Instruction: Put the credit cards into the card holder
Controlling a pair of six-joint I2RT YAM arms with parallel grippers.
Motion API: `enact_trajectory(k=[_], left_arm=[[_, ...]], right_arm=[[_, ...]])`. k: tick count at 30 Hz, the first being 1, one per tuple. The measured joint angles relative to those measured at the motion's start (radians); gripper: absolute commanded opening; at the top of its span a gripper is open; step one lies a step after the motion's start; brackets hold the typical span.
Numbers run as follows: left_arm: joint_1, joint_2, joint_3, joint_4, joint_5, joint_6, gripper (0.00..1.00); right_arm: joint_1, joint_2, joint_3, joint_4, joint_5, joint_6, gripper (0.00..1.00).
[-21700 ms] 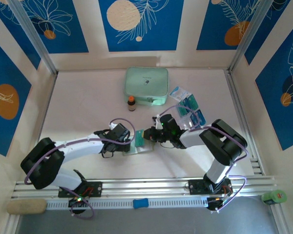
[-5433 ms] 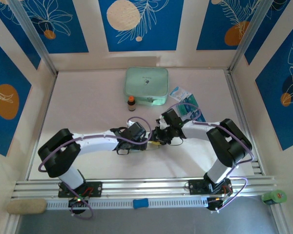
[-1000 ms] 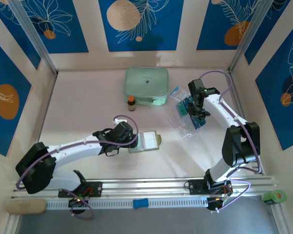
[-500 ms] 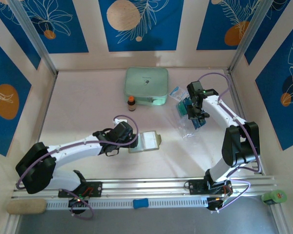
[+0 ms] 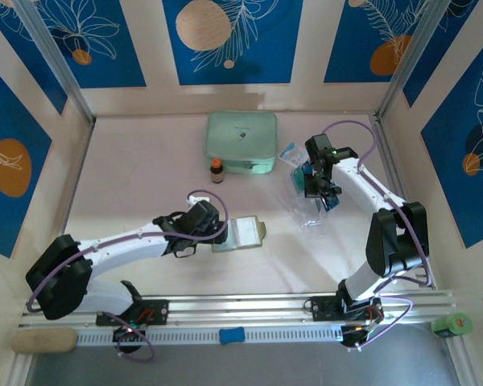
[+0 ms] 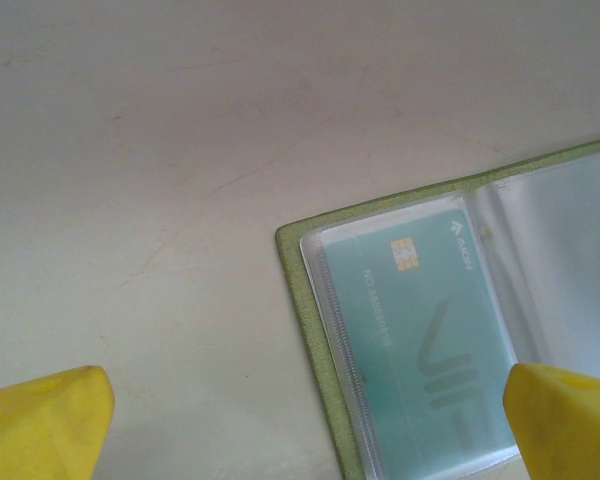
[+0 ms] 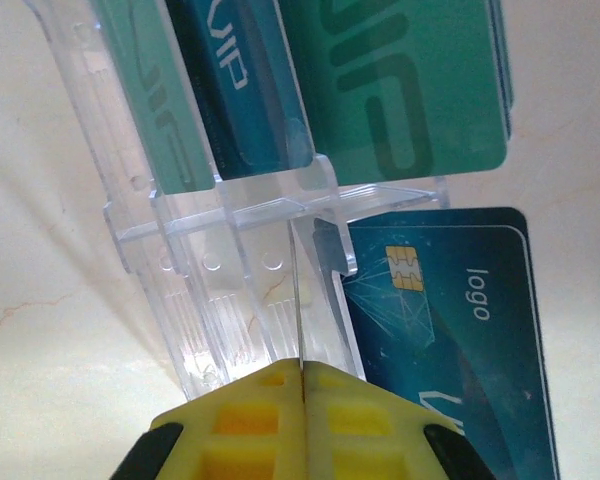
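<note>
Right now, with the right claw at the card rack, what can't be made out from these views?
- Right wrist view: whether the shut right claw pinches a card or a fin of the clear rack; the seam is too thin.
- Same view: how many credit cards there are; the top edge cuts them off.
- Left wrist view: the right-hand pockets of the card holder; frame edge and glare hide them.

The card holder (image 6: 311, 320) runs off the right and bottom edges. The blue card's (image 7: 460, 330) bottom is cut off.
</note>
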Motion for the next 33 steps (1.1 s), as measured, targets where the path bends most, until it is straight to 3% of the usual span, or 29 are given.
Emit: enact_trajectory(k=[20,25,30,33], left_arm=[[0.000,0.003,0.014,-0.008,-0.001,0.000,1.00],[0.000,0.027,0.017,-0.011,-0.001,0.000,1.00],[0.000,0.060,0.033,-0.019,-0.001,0.001,1.00],[0.000,0.076,0.039,-0.024,-0.001,0.005,1.00]], right_arm=[[0.117,-0.159,0.129,-0.095,0.035,0.011,0.00],[0.131,-0.261,0.069,0.013,-0.179,0.084,0.00],[0.160,-0.362,-0.191,0.324,-0.486,0.249,0.00],[0.190,-0.345,-0.340,0.514,-0.600,0.348,0.00]])
